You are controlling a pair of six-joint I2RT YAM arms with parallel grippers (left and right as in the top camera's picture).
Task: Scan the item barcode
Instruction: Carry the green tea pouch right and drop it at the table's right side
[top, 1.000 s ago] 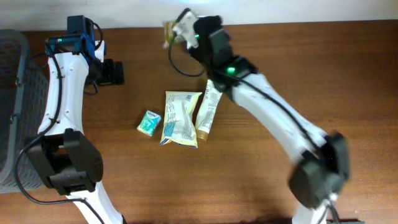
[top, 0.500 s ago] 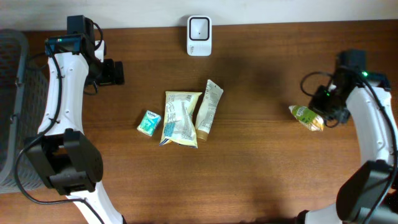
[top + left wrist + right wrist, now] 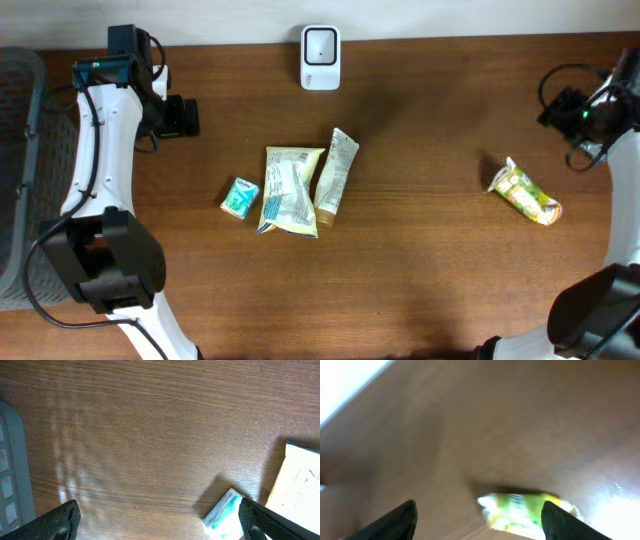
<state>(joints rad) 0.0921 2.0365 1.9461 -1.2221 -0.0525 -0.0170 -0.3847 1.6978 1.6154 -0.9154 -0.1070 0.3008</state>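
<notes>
A green-and-yellow snack packet point(image 3: 525, 192) lies flat on the right side of the table, also blurred in the right wrist view as the packet point(image 3: 520, 511). My right gripper point(image 3: 562, 107) hovers up and to the right of it, open point(image 3: 482, 521), holding nothing. The white barcode scanner point(image 3: 320, 45) stands at the back centre. A teal packet point(image 3: 239, 197), a yellow-white bag point(image 3: 290, 190) and a cream tube point(image 3: 336, 173) lie mid-table. My left gripper point(image 3: 183, 116) is open point(image 3: 160, 522) and empty, back left; the teal packet point(image 3: 225, 517) sits by its right finger.
A grey mesh basket point(image 3: 15, 170) stands at the left table edge, its rim point(image 3: 10, 475) showing in the left wrist view. The bag's corner point(image 3: 300, 490) shows at that view's right. Bare wood lies between the item cluster and the snack packet.
My right arm swung from the scanner to the right side with the snack packet, then opened and drew back up-right. The packet now lies on the table. The left arm stayed still.
</notes>
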